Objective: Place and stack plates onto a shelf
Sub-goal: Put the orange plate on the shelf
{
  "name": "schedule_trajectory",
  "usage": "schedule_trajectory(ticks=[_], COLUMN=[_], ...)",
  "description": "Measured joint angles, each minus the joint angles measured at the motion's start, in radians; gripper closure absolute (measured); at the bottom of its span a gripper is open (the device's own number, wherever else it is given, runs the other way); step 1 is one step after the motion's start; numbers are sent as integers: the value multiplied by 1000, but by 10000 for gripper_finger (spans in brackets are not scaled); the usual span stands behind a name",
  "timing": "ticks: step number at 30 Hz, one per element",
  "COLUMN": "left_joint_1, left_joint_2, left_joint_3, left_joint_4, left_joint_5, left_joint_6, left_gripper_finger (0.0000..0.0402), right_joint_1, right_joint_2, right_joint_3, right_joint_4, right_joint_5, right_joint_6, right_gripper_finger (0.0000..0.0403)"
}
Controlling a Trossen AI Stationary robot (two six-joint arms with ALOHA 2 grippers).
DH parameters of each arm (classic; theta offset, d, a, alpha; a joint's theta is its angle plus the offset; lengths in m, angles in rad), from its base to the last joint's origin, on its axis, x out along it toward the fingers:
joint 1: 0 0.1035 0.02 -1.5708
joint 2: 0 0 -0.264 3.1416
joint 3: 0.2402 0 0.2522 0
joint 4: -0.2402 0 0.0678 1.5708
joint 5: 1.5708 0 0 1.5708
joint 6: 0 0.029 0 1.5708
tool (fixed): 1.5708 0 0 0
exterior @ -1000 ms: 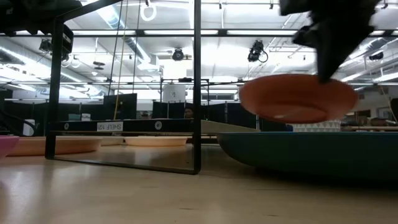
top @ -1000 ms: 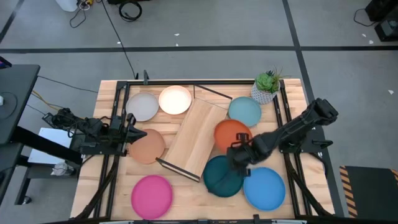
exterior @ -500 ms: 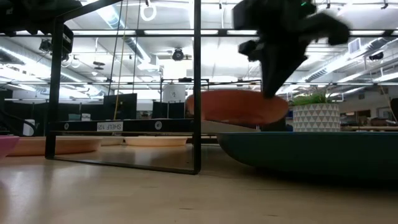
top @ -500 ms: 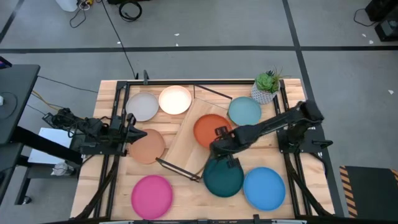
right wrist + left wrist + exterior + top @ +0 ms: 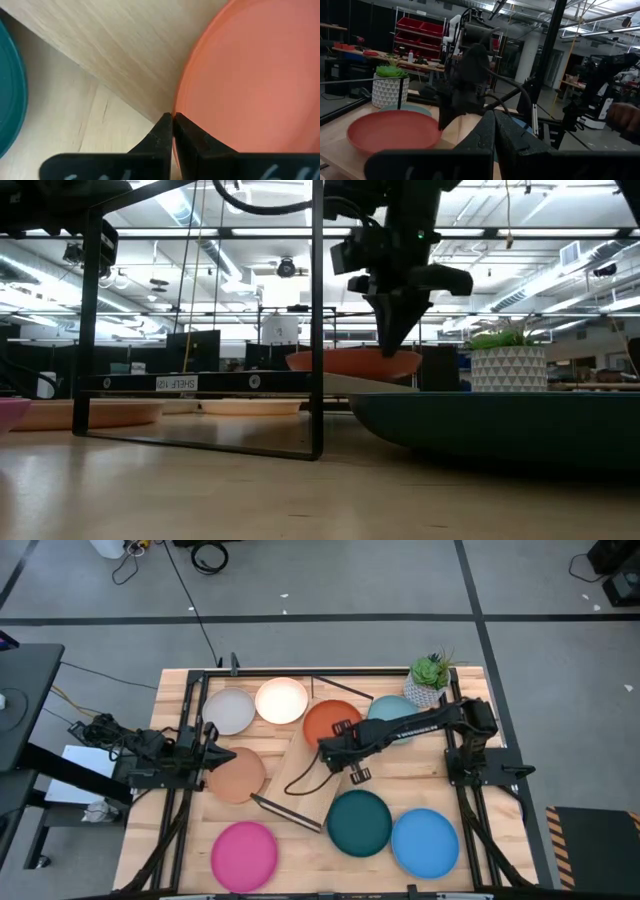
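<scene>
My right gripper (image 5: 337,743) is shut on the orange plate (image 5: 328,723), which sits level and low over the far end of the shelf (image 5: 312,768), a light board with a black wire frame. In the low view the orange plate (image 5: 350,362) is just above the board; whether it touches I cannot tell. The grey plate (image 5: 230,711), cream plate (image 5: 281,700), tan plate (image 5: 238,776), pink plate (image 5: 244,852), dark teal plate (image 5: 359,823) and bright blue plate (image 5: 425,842) lie flat on the table. The light blue plate (image 5: 396,708) is partly under the right arm. My left gripper (image 5: 207,755) waits shut by the tan plate. My right gripper pinches the orange plate's rim (image 5: 181,102) between its two fingers, on the plate's near side. The fingers (image 5: 398,348) come from above, pointing down. The plate stays level under them, over the shelf board (image 5: 125,45).
A potted plant (image 5: 428,680) stands at the table's far right corner, beside the light blue plate. The shelf's black wire frame (image 5: 316,320) rises in front of the low camera. The dark teal plate (image 5: 7,90) lies just right of the shelf's near end.
My right gripper has carried the orange plate from above the dark teal plate toward the table's far left, over the shelf's far end, and lowered it close to the board. It has stayed shut on the rim. The other plates have not moved.
</scene>
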Motion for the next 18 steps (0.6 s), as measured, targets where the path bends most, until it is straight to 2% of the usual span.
schedule_trajectory(ticks=[10,14,18], left_joint_1=[0,0,0], left_joint_2=[0,0,0], left_joint_3=[0,0,0], left_joint_4=[0,0,0], left_joint_5=[0,0,0], left_joint_6=[0,0,0], left_gripper_finger=[395,395,395], right_joint_1=[-27,-24,-7], right_joint_2=[3,-4,-10], right_joint_3=[0,0,5], right_joint_4=[10,22,-9], right_joint_5=[-13,-7,52], right_joint_6=[15,19,50], right_gripper_finger=[367,341,305])
